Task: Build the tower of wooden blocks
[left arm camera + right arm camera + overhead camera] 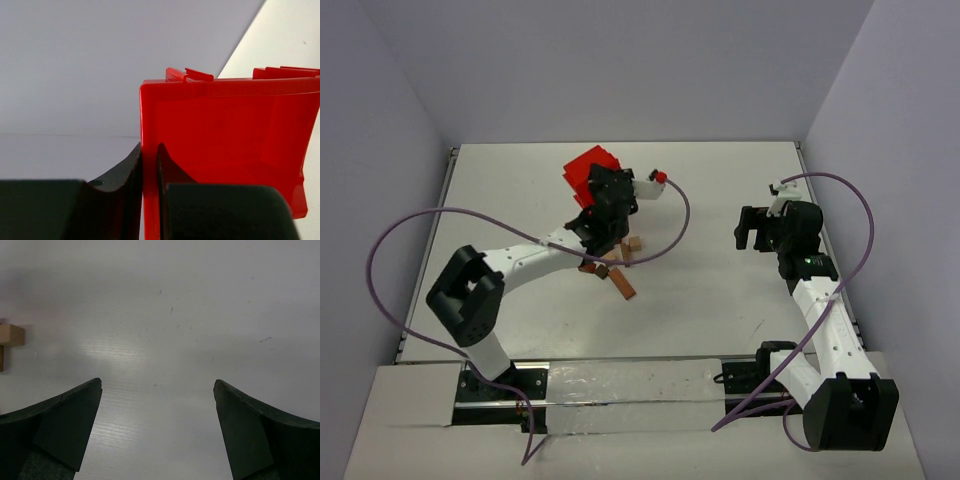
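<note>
Grips the red bin's [225,130] wall with the left claw [150,167], clamped shut, elbow bent, raised over the tabletop [720,300]. Finds wood blocks [633,243] just below that claw, brown bar [623,285] slanting near-right. Holds the right claw [157,385] wide open, empty, well to their right.

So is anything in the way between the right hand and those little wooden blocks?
Nothing visible lies between them: the right hand is open over bare table. But the left arm stretches over the blocks, hiding some from above, with the left hand clamped on the red bin.
</note>
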You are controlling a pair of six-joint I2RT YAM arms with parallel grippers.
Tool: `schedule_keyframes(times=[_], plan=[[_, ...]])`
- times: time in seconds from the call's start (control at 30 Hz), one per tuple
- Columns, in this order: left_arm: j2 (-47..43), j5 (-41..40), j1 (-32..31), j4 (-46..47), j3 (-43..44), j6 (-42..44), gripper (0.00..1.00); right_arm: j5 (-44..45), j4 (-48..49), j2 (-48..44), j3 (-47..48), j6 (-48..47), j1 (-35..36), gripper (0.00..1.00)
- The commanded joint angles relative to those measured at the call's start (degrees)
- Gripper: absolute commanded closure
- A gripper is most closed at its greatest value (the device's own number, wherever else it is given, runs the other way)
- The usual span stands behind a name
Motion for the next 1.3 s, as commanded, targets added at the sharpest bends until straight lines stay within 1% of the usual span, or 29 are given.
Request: schedule_keyframes(times=[0.0,0.03,0.1,0.13,0.2,0.27,0.37,0.43,0.5,0.57,0.63,0.7,0.77,0.87,0.93,1.03,1.13,1.27], plan=[[-6.13,5.20,1.42,-17.15,3.73,-11.06,1.00,-0.48,0.12,-0.69,2.57,-0.60,-0.68,0.00],[-6.48,5.64,1.60,-18.18,3.89,-11.60,1.00,-0.50,0.12,-0.69,2.63,-0.66,-0.60,0.00],[-7.19,8.63,2.34,-23.79,6.05,-14.58,1.00,-0.58,0.15,-0.69,2.55,-0.68,-0.59,0.00],[-7.37,8.88,2.42,-25.75,6.30,-15.99,1.00,-0.59,0.12,-0.75,2.55,-0.68,-0.65,0.00],[-7.30,12.22,4.69,-33.30,9.73,-22.12,1.00,-0.59,0.12,-0.93,2.55,-0.68,-0.70,0.00],[-6.75,18.16,8.16,-41.38,16.79,-28.43,1.00,-0.62,0.03,-0.96,2.55,-0.68,-0.76,0.00],[-6.36,26.16,14.26,-48.41,21.38,-34.88,1.00,-0.85,0.03,-0.96,2.55,-0.76,-0.80,0.00],[-5.92,30.50,21.35,-51.15,24.37,-37.48,1.00,-1.11,-0.01,-0.91,2.69,-0.81,-0.76,0.00],[-4.68,37.81,29.06,-55.25,27.87,-41.65,1.00,-1.40,-0.06,-0.81,2.76,-0.85,-0.85,0.00],[-3.84,42.49,34.33,-56.44,28.53,-44.23,1.00,-1.64,-0.06,-0.61,2.82,-0.93,-0.85,0.00],[-2.28,47.75,41.81,-57.96,29.82,-47.46,1.00,-2.07,-0.19,-0.43,2.91,-1.11,-0.85,0.00],[-0.32,51.31,46.22,-59.30,30.78,-49.78,1.00,-2.22,-0.12,-0.46,2.88,-1.14,-0.85,0.00],[2.50,58.42,54.27,-61.65,32.20,-51.77,1.00,-2.49,-0.13,-0.59,2.74,-1.28,-0.93,0.00],[5.04,64.21,62.58,-62.23,31.83,-52.03,1.00,-2.47,-0.29,-0.49,2.69,-1.29,-0.85,0.00],[5.53,64.64,66.38,-61.17,29.68,-50.76,1.00,-2.64,-0.24,-0.44,2.64,-1.29,-0.94,0.00],[6.39,64.01,69.02,-59.49,27.71,-48.47,0.99,-3.07,-0.06,-0.16,2.65,-1.38,-0.93,0.00],[9.50,64.16,71.28,-58.93,27.05,-45.25,0.98,-3.40,-0.15,0.18,2.72,-1.47,-0.86,0.00],[12.97,65.24,72.67,-59.32,27.22,-44.56,0.98,-3.41,-0.31,0.27,2.66,-1.54,-0.87,0.00]])
